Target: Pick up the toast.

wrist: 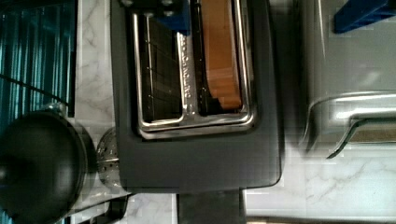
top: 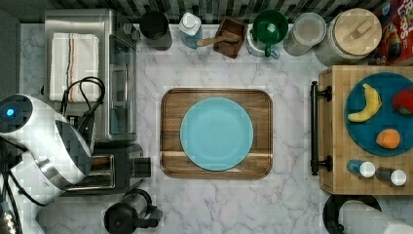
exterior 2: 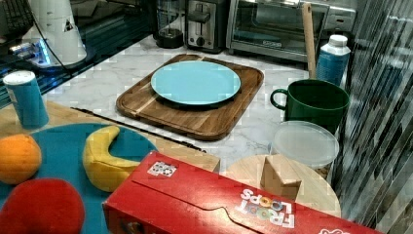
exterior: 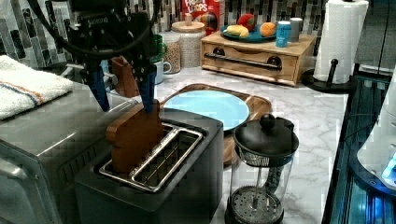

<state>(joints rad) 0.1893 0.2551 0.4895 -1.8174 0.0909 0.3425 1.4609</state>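
While the arm covers most of the toaster [top: 104, 170] in the top view, a brown strip of the toast [top: 100, 161] shows in one slot. In the left view, the gripper [exterior: 123, 95] hangs with jaws apart, straddling the upright toast [exterior: 134, 137]. Wrist view: toast [wrist: 219, 51] sits in the slot nearer the oven. Step in hand: pre-grasp alignment. Next move likely requires descent, then closure.

Toaster oven [exterior: 42, 135] (close) beside toaster [exterior: 159, 177].

A blue plate [top: 216, 133] lies on a wooden tray [top: 170, 102]; a French press [exterior: 261, 168] stands beside the toaster [exterior: 187, 186].
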